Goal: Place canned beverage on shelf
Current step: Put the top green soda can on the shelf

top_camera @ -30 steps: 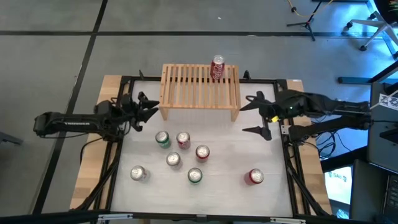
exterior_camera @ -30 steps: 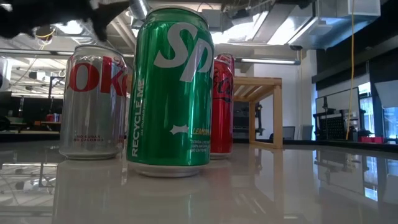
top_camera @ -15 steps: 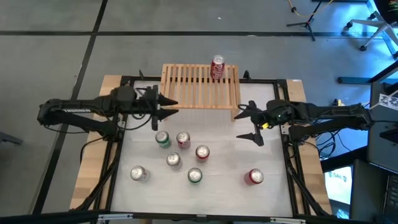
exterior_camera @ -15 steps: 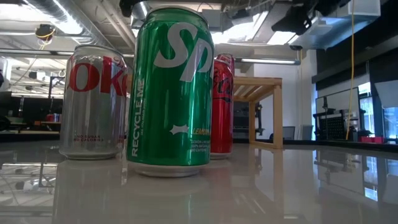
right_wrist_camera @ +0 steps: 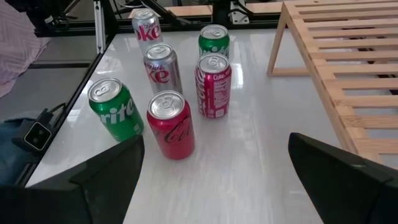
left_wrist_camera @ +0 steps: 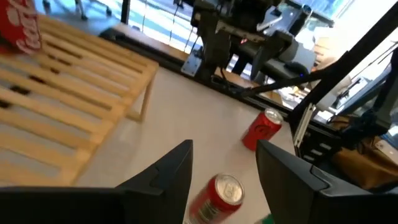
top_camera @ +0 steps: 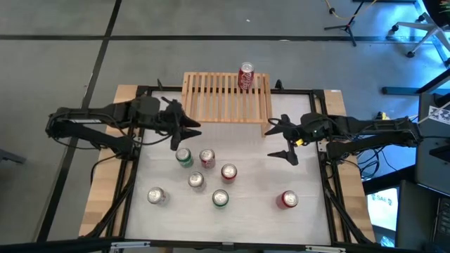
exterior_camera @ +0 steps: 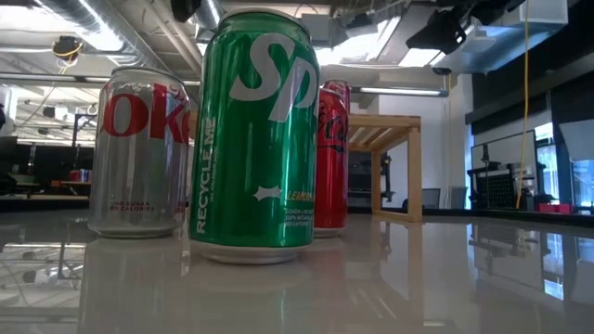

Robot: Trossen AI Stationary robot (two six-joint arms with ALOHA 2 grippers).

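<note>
Both grippers hung over the table's far half with nothing in them: our left gripper [top_camera: 188,133] sat partly open just off the shelf's front left corner, above the nearest cans, and our right gripper [top_camera: 280,138] waited off the front right corner with its fingers spread as wide as they go.

Largest first, we saw the white table [top_camera: 246,218] inside its black frame, then the wooden shelf [top_camera: 225,98] at the middle of the far edge. One red can [top_camera: 246,76] already stood upright on the shelf, toward its far right corner. Seven cans were left on the table: a cluster of six in front of the shelf, led by a green can [top_camera: 183,157] and a red-and-white can [top_camera: 207,157], and a lone red can [top_camera: 287,199] toward the near right corner. We judged the job barely begun, with one can placed and seven to go; the left gripper looked set to reach for one in the cluster.

Beyond the table we saw grey floor marked with dark lines, and stands and chair legs at the far right.
</note>
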